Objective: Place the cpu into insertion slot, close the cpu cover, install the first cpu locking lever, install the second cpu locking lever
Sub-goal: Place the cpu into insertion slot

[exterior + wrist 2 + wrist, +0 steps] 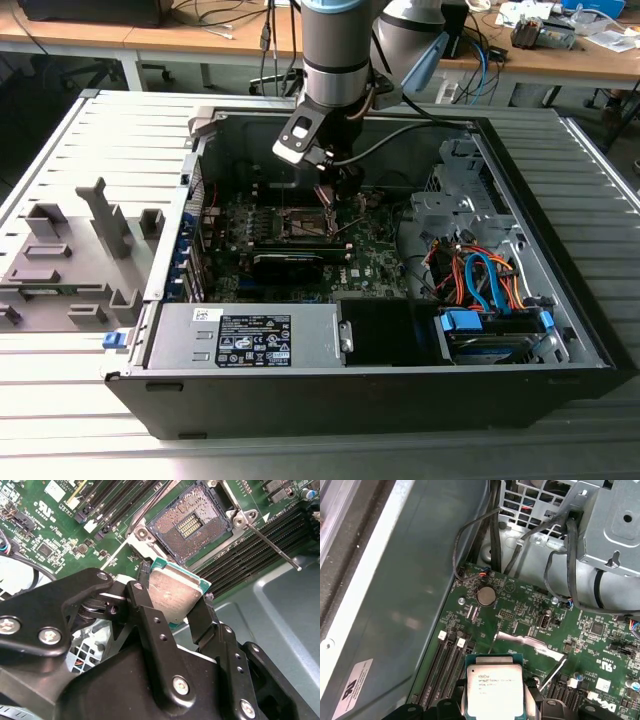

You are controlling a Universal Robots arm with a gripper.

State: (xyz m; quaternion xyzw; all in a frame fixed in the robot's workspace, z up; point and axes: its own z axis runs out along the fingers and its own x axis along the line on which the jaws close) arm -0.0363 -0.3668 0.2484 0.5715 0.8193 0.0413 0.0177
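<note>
My gripper [175, 592] is shut on the cpu [176, 596], a small square chip with a silver-grey top, its black fingers [150, 615] pressing on two opposite edges. In the first wrist view the cpu [494, 690] hangs above the green motherboard in the gripper [495, 701]. The insertion slot [192, 524] lies uncovered a short way from the chip, its dark pin field bare. Two thin locking levers [272, 542] stick out loose from its corners. In the exterior view the gripper [335, 200] hovers inside the open case, over the insertion slot [300, 222].
Black memory slots [250, 550] flank the socket. One set of these slots lies just in front of it, and the power supply [250, 335] beyond that. A drive cage with orange and blue cables [480, 280] fills the exterior view's right. Case walls [420, 590] stand close by.
</note>
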